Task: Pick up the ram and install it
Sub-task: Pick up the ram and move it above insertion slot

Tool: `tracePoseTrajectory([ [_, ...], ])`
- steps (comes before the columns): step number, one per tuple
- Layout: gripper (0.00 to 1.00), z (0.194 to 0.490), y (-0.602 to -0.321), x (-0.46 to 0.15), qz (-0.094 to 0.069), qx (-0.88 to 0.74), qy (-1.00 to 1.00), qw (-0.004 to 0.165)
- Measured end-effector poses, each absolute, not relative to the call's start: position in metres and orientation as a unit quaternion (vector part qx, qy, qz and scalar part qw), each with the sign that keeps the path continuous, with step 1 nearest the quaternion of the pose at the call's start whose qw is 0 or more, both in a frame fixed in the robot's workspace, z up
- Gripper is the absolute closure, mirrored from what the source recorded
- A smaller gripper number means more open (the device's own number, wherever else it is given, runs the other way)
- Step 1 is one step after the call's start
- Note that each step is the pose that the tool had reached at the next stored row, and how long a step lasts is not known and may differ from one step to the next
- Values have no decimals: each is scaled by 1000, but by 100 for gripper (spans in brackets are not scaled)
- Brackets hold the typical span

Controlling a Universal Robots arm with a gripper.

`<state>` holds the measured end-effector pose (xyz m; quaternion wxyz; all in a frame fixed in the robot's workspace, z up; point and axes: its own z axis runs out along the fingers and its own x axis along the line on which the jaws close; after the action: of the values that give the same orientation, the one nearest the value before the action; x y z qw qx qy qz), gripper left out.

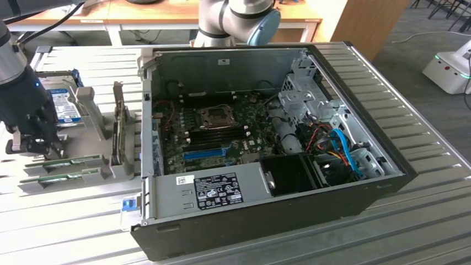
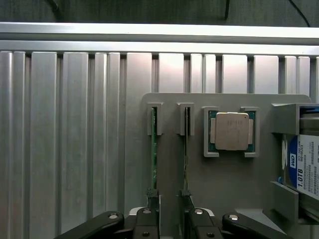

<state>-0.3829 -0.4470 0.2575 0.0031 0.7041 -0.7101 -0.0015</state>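
Observation:
Two look-alike green ram sticks stand on edge in slots of a grey holder [image 2: 169, 114], one stick [image 2: 154, 149] beside the other [image 2: 186, 149]. I cannot tell which of them is the ram of the task. In the exterior view they lie at the left, the farther stick [image 1: 65, 162] behind the nearer one [image 1: 63, 178]. My gripper [image 2: 169, 201] hangs open over one end of the sticks, one fingertip in line with each. Nothing is between the fingers. In the exterior view the gripper [image 1: 38, 147] hovers just above the farther stick.
The open computer case [image 1: 368, 193] takes up the middle, with the motherboard [image 1: 220, 130] and its dark memory slots inside. On the holder sit a CPU [image 2: 232, 130] and a blue-labelled hard drive [image 2: 304, 167]. The slatted metal table [image 2: 75, 149] lies beneath. An upright card [image 1: 118, 130] stands in the holder, at its edge nearest the case.

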Motion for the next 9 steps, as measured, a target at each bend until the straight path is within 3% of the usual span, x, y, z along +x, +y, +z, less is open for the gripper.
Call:
tracePoseTrajectory([
  [9, 71, 258, -455, -383, -2, 704, -710, 3],
])
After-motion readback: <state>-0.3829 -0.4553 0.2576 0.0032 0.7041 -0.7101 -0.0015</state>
